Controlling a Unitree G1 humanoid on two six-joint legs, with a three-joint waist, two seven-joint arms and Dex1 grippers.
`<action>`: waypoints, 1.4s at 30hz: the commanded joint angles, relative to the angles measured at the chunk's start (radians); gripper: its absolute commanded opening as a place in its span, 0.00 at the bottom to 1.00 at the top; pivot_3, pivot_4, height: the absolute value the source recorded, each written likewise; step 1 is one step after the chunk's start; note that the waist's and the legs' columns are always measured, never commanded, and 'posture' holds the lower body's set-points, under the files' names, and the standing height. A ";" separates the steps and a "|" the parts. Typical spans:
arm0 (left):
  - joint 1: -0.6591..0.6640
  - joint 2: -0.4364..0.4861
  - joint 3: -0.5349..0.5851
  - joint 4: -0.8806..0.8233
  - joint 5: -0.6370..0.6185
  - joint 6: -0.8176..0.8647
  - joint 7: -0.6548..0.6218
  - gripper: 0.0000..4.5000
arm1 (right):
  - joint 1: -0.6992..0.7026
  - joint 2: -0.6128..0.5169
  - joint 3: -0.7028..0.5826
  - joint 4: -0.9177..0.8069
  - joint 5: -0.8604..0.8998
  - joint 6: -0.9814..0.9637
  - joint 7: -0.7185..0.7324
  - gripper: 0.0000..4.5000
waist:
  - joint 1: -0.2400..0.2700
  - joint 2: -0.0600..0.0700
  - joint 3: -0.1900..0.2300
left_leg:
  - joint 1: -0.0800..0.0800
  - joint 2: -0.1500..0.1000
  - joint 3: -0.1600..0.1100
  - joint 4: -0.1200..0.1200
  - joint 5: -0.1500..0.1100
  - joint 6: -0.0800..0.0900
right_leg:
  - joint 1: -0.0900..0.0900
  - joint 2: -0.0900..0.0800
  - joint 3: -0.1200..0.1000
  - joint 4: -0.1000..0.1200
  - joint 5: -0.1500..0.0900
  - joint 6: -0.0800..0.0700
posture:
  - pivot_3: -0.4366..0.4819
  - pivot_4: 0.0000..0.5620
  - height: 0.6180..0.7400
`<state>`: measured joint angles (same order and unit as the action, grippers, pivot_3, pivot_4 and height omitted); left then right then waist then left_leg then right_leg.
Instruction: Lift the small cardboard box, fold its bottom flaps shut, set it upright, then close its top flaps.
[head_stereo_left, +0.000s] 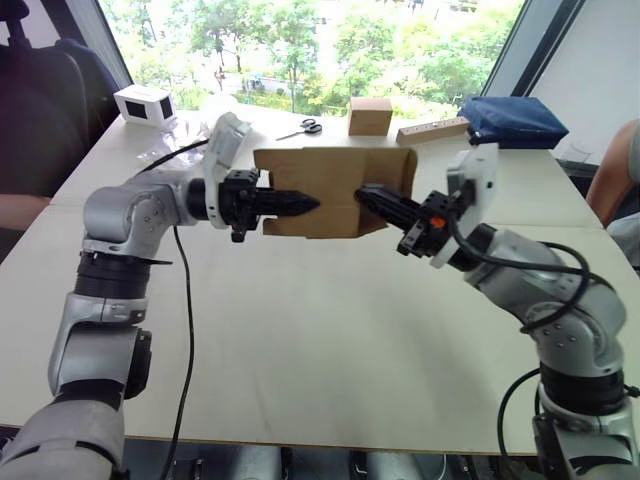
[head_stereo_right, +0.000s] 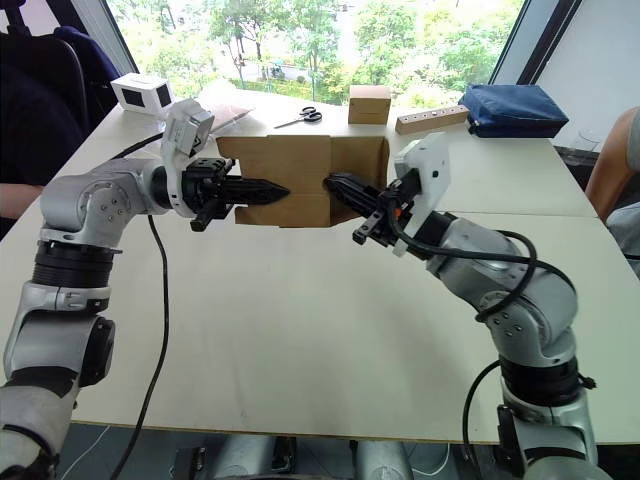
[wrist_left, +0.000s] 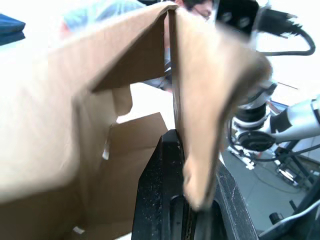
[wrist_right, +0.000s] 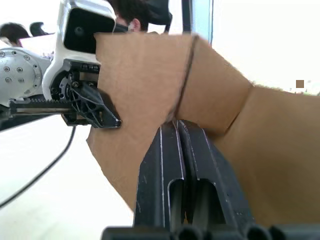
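Note:
The small cardboard box (head_stereo_left: 330, 185) hangs in the air above the middle of the table, its broad brown face turned toward me. My left gripper (head_stereo_left: 305, 205) comes in from the left and is shut on a cardboard panel (wrist_left: 200, 125) of the box. My right gripper (head_stereo_left: 372, 197) comes in from the right and is shut on the box's edge (wrist_right: 182, 100). In the left wrist view the box's flaps (wrist_left: 135, 150) stand open at that end. I cannot tell whether these are the top flaps.
At the far edge of the table (head_stereo_left: 300, 330) lie a cube-like brown box (head_stereo_left: 370, 116), scissors (head_stereo_left: 303, 128), a wooden block (head_stereo_left: 432, 130), a blue bag (head_stereo_left: 510, 120) and a white box (head_stereo_left: 145, 104). A person's arm (head_stereo_left: 612, 175) is at the right. A black cable (head_stereo_left: 188, 330) trails below my left arm.

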<state>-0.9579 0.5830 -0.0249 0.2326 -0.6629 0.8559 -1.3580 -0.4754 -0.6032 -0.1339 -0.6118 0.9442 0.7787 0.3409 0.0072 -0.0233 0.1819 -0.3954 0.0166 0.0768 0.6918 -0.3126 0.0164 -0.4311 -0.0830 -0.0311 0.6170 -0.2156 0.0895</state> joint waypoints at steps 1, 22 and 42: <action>-0.022 0.002 0.010 -0.009 0.000 -0.018 -0.005 0.00 | 0.053 -0.054 -0.085 -0.076 0.082 0.036 0.000 0.01 | 0.000 0.000 0.000 | 0.000 0.000 0.000 0.000 0.000 0.000 | 0.000 0.000 0.000 0.000 0.000 0.000 | 0.48 0.27 1.00; -0.019 0.000 0.013 -0.090 -0.038 0.040 -0.010 0.00 | 0.145 -0.055 -0.002 -0.052 -0.040 0.006 0.041 0.01 | 0.000 0.000 0.000 | 0.000 0.000 0.000 0.002 0.000 0.000 | 0.001 0.001 0.000 0.000 0.000 0.000 | 0.48 0.27 1.00; -0.021 0.015 0.013 -0.055 -0.026 0.014 -0.015 0.00 | 0.304 -0.145 -0.142 -0.109 0.165 0.078 0.108 0.01 | 0.004 0.000 0.000 | 0.000 0.000 0.000 0.003 0.000 0.000 | 0.001 0.000 0.000 -0.001 0.000 0.000 | 0.48 0.27 1.00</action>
<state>-0.9561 0.5905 -0.0241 0.1897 -0.6830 0.8846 -1.3653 -0.1796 -0.7347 -0.2487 -0.6844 1.0848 0.8565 0.4309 0.0114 -0.0234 0.1821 -0.3957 0.0170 0.0766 0.6945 -0.3128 0.0168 -0.4302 -0.0827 -0.0307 0.6167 -0.2159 0.0890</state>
